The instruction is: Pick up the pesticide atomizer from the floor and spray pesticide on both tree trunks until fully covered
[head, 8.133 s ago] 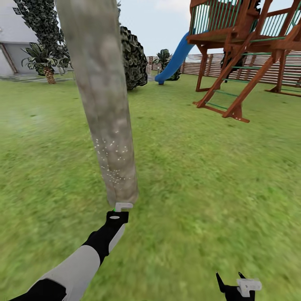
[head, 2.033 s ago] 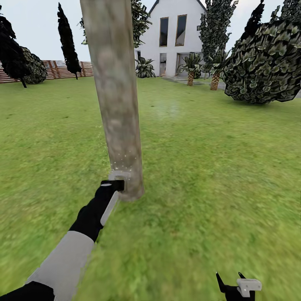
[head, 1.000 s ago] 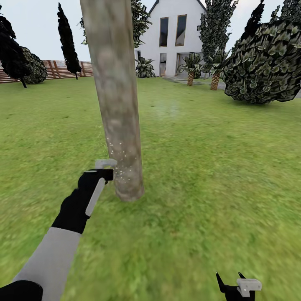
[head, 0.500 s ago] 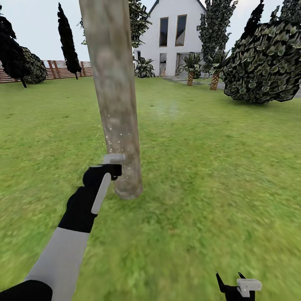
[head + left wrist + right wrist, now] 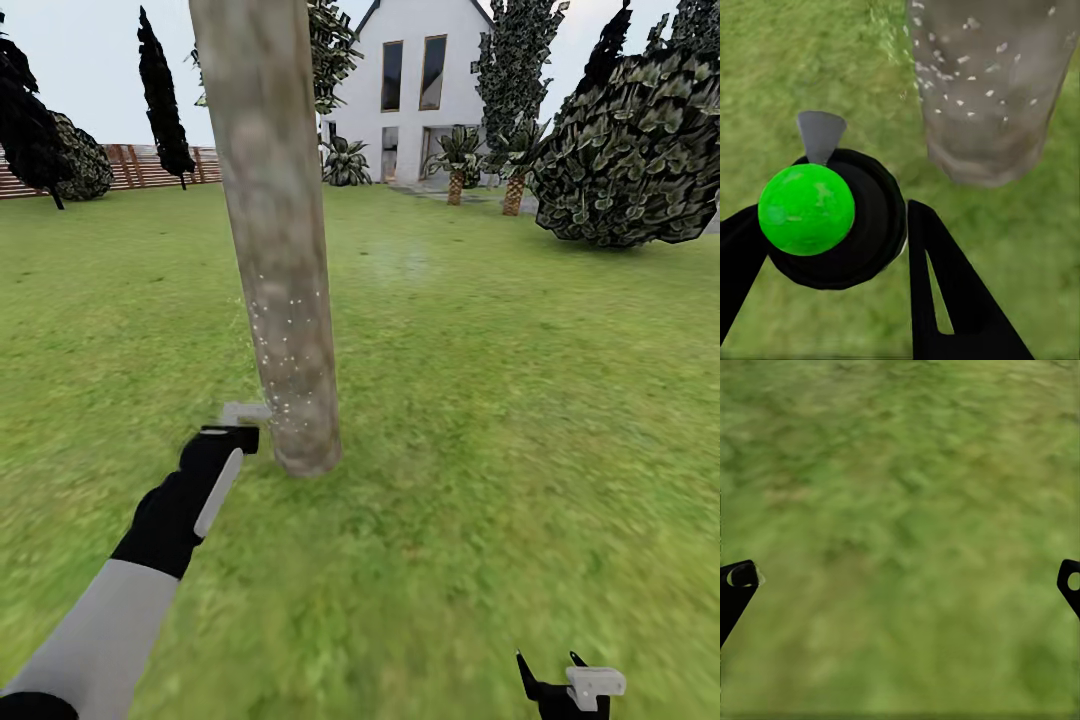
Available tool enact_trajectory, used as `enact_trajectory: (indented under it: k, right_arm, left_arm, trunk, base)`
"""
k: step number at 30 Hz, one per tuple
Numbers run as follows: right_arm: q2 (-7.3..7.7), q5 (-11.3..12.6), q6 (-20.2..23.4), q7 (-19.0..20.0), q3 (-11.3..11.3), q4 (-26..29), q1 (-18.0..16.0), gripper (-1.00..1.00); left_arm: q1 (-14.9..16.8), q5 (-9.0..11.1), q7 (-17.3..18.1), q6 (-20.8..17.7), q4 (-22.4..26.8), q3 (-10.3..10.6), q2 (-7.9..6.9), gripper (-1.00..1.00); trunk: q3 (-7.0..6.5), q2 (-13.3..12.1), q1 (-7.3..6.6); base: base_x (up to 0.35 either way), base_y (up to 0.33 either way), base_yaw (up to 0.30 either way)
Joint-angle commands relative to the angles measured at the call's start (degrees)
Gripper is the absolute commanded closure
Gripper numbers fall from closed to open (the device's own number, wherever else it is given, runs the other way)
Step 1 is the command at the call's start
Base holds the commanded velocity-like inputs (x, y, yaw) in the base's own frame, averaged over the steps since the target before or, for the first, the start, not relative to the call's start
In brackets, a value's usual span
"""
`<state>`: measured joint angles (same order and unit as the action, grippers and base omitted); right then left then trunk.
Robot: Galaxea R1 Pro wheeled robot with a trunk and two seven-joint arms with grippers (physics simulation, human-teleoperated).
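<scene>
status: spraying in progress. the small dark pesticide atomizer with a bright green dot on its cap (image 5: 825,217) is off the grass and clenched between the two black fingers of the left gripper (image 5: 832,247). in the head view it sits left of centre, just beside the base of the thick mottled beige-grey tree trunk (image 5: 275,230), grey nozzle (image 5: 243,410) pointing past the trunk's left side.

done so far, as a judgement: pickup is complete, and fine white pesticide specks (image 5: 280,350) dot the lower part of the trunk. the upper bark carries no visible specks, so coverage of this trunk appears partial. the far side of the trunk is hidden. the state of the second tree cannot be judged from these views.

remaining: more passes higher up this trunk, then the other tree.

right gripper (image 5: 562,690): lower right of the head view, idle, fingers spread wide apart over blurry green grass (image 5: 900,510), grasping nothing.

materials and shapes:
- trunk: smooth upright cylinder, blotchy bark texture, flat cut at the ground.
- atomizer: round dark body, glossy green sphere on top, grey wedge-shaped nozzle.
- ground: soft, mottled green lawn (image 5: 500,400).
- background: white gabled house (image 5: 420,90) at upper centre; dark blocky bush (image 5: 640,150) at upper right; brown slatted fence (image 5: 130,165) at upper left.
</scene>
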<state>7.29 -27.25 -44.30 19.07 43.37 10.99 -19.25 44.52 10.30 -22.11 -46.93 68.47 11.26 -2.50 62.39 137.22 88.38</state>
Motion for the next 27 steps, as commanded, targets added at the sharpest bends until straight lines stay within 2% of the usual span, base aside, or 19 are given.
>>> enact_trajectory:
  k: [1,3,4,8,12,14,23,27]
  right_arm:
    - [0.00,0.0,0.0,0.0,0.0,0.0,0.0,-1.00]
    - [0.00,0.0,0.0,0.0,0.0,0.0,0.0,-1.00]
    - [0.00,0.0,0.0,0.0,0.0,0.0,0.0,-1.00]
    - [0.00,0.0,0.0,0.0,0.0,0.0,0.0,-1.00]
    - [0.00,0.1,0.0,0.0,0.0,0.1,0.0,-1.00]
    - [0.00,0.1,0.0,-0.1,0.0,0.1,0.0,-1.00]
    - [0.24,0.2,0.0,-0.1,0.1,0.2,0.0,-1.00]
    - [0.44,0.2,0.0,-0.1,0.1,0.2,0.0,-1.00]
  left_arm:
    - [-0.3,-0.2,-0.1,1.2,-1.2,0.0,0.45,1.00]
    - [-2.0,-0.5,-0.3,4.4,-4.0,0.1,3.10,1.00]
    - [-2.6,-0.5,-0.3,7.7,-5.9,0.1,3.80,1.00]
    - [-3.7,-0.6,-0.6,17.3,-16.0,0.1,4.30,1.00]
    - [-6.9,-0.2,-0.7,24.8,-18.4,-0.2,4.17,1.00]
    - [-7.2,-0.2,-0.7,27.5,-20.0,-0.2,4.17,1.00]
    - [-7.3,-0.3,-0.7,28.6,-22.7,-0.4,3.95,1.00]
    - [-7.3,-0.4,-0.8,28.6,-22.8,-0.4,4.05,1.00]
  trunk:
    - [-0.01,0.0,0.00]
    - [-0.01,0.0,0.00]
    - [-0.01,0.0,0.00]
    - [-0.01,0.0,0.00]
    - [-0.01,0.0,0.00]
    - [-0.01,0.0,0.00]
    - [-0.01,0.0,0.00]
    - [-0.01,0.0,0.00]
  base:
    - [0.000,0.000,0.000]
    - [0.000,0.000,0.000]
    - [0.000,0.000,0.000]
    - [0.000,0.000,0.000]
    - [0.000,-0.120,0.000]
    - [0.003,-0.259,0.000]
    - [0.143,-0.252,0.001]
    - [0.206,-0.223,0.178]
